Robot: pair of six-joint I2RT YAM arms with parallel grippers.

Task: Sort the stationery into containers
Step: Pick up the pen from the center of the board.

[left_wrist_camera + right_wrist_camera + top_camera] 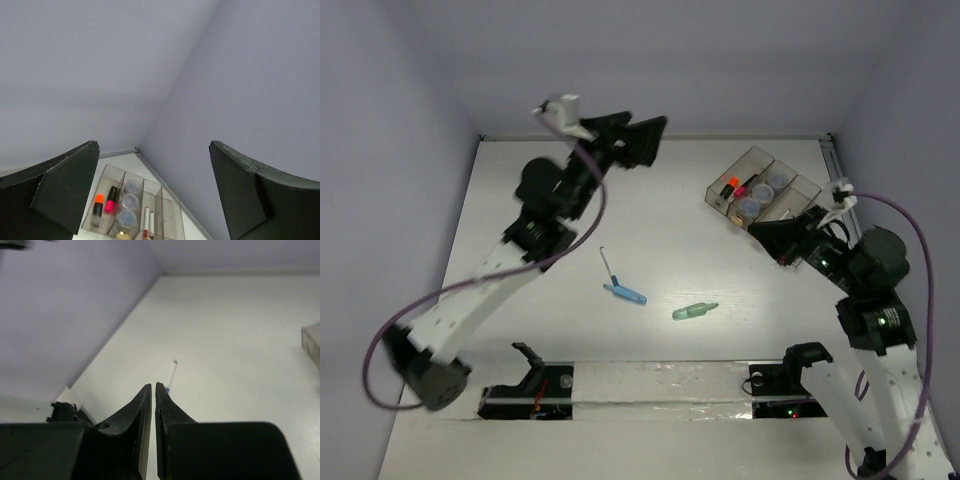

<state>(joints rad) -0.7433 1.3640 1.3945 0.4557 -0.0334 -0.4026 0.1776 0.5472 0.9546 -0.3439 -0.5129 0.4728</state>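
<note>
My left arm is reared well up off the counter point(520, 420), elbow folded, wrist carried high toward 11 o'clock near the back wall. The left gripper point(154, 145) points toward 3 o'clock, its jaws spread wide with nothing between them. Its camera looks down across at the tray point(757, 153).

My right arm stands at the 4 o'clock side, forearm leaning in. The right gripper point(153, 385) is held high just beside the tray's near corner, at the tray's 5 o'clock. It aims toward 9 or 10 o'clock, jaws pressed together on nothing (only a hairline slit shows between them).

The tray lies at 2 o'clock on the counter. One end bin holds the orange highlighter point(98, 202) and the pink-black highlighter point(111, 200). The next holds the round grey-blue pots point(130, 201), and the third the white pens point(146, 220).

Loose near the counter's middle lies the light-blue marker point(625, 293). A thin pen point(607, 263) lies at its 11 o'clock, and I cannot tell whether their ends touch. The pale-green tube point(695, 311) lies apart at the marker's 4 o'clock.
</note>
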